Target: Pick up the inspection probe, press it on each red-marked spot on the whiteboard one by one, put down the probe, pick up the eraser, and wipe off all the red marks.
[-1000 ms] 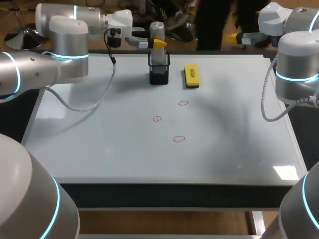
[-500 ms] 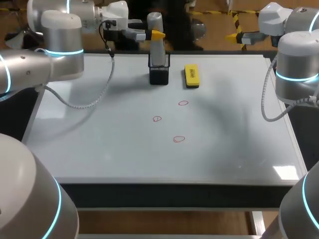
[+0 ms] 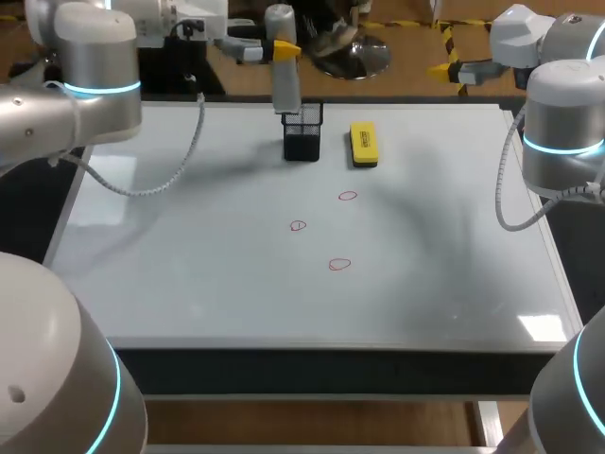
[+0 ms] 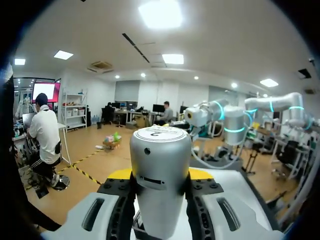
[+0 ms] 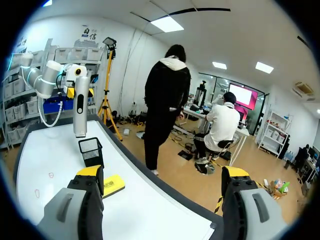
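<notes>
The inspection probe (image 3: 283, 68), a silver-grey cylinder with a flat round cap, stands upright in the air at the far side of the whiteboard (image 3: 189, 274). Your left claw (image 3: 284, 47) is grasping it near its upper end, one yellow fingertip (image 4: 119, 174) pressed against each side of the barrel. In the right wrist view the probe's lower end hangs just above the black mesh holder (image 3: 302, 135) and does not touch it. The holder sits on the whiteboard near its far edge. Just beside the holder, towards your right arm, the yellow eraser (image 3: 363, 144) lies flat on the board with its long side running away from you. Three small red marks (image 3: 298, 226), each a hand-drawn ring, form a loose cluster near the middle of the board, closer to you than the holder and the eraser and well apart from both. Your right claw (image 5: 162, 175) is released, its two yellow-tipped fingers spread wide with nothing between them. It hangs off the board's far right corner, with the eraser (image 5: 114, 185) and the holder (image 5: 91, 151) ahead of it.
</notes>
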Available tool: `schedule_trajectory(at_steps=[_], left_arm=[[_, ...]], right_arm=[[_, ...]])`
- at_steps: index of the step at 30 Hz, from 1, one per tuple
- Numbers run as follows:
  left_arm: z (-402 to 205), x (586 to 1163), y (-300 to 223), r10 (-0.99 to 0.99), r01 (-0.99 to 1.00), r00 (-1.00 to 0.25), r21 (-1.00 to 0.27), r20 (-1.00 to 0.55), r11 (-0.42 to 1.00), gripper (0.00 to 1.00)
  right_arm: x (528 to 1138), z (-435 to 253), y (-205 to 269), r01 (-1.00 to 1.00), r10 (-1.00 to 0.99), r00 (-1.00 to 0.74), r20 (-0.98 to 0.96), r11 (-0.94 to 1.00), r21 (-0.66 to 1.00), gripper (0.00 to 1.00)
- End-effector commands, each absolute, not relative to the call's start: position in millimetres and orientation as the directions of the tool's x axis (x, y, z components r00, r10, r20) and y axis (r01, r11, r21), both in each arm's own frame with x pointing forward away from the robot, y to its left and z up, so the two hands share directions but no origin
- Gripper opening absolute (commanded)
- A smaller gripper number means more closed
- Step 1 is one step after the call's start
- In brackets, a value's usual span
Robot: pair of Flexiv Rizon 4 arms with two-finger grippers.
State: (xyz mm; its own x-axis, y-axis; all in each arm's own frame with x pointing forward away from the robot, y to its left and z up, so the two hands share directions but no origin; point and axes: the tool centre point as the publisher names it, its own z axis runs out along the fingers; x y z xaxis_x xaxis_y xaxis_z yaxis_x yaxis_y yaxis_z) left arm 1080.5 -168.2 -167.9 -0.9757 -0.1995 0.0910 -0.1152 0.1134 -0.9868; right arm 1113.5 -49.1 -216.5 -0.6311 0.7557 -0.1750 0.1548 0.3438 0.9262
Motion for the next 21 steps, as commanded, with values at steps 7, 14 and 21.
schedule_trajectory(at_steps=[7, 14, 21], left_arm=[[-161, 1065, -132, -0.254, -0.109, -0.964, -0.987, 0.077, 0.115, 0.00], [-166, 1059, -109, -0.299, -0.099, -0.952, -0.987, 0.058, 0.124, 0.00], [-173, 1054, -86, -0.344, -0.094, -0.938, -0.988, 0.045, 0.126, 0.00]], right_arm=[[1114, -216, -49, 0.156, 0.755, -0.632, -0.175, 0.345, 0.926, 1.00], [1114, -216, -49, 0.156, 0.755, -0.632, -0.175, 0.345, 0.926, 1.00], [1114, -216, -49, 0.156, 0.755, -0.632, -0.175, 0.345, 0.926, 1.00]])
